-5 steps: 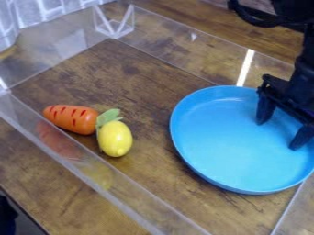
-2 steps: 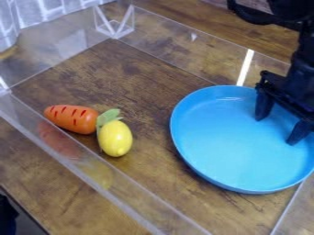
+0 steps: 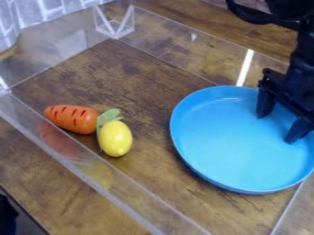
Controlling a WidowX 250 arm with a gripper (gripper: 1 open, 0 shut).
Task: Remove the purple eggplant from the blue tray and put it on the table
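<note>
The blue tray (image 3: pixel 233 151) lies on the right half of the brown wooden table (image 3: pixel 147 83), and its visible floor is bare. My black gripper (image 3: pixel 282 119) hangs over the tray's far right rim with its two fingers (image 3: pixel 265 103) spread apart, and I see nothing between them. The purple eggplant shows nowhere; it is hidden or out of view.
An orange carrot (image 3: pixel 72 117) and a yellow lemon (image 3: pixel 114 138) lie side by side on the table left of the tray. Clear plastic walls (image 3: pixel 73 179) edge the tabletop at the front left and the back.
The gripper has edged slightly upward over the tray's right rim. Carrot, lemon and tray have stayed put.
</note>
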